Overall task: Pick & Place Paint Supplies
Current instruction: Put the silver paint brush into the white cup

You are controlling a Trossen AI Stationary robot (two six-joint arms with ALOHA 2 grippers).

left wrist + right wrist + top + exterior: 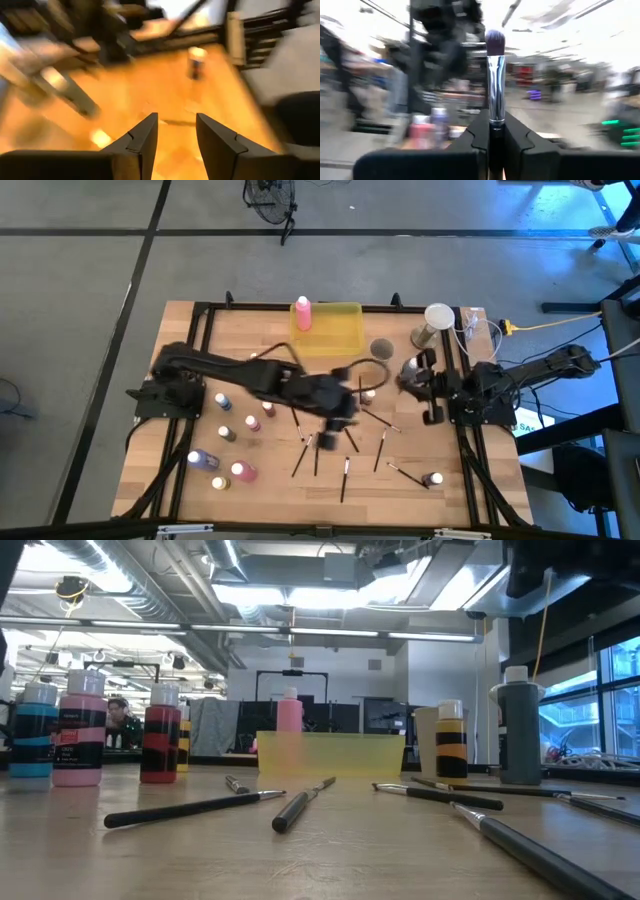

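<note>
Several thin dark paintbrushes (345, 470) lie flat on the wooden table (270, 500) near its middle and front. Small paint bottles (243, 471) stand at the left front, and one more bottle (433, 478) at the right front. My left gripper (176, 135) hovers open over the table's middle (345, 418), with nothing between its fingers. My right gripper (495, 131) is at the right side (412, 370), shut on a paintbrush (496, 80) with a silver ferrule and dark bristles. My right gripper pinches the paintbrush between its two fingers just below the silver ferrule (495, 120). The brush lies along the fingers, and its bristle end (495, 42) sticks out past the fingertips. It is lifted clear of the table; the handle behind the fingers is hidden.
A translucent yellow tray (335, 330) at the far middle holds a pink bottle (302, 313). A grey-beige cup (381, 348) and a grey bottle with a white cap (437, 315) stand at the far right. Black frame rails (462, 450) run along the table's sides.
</note>
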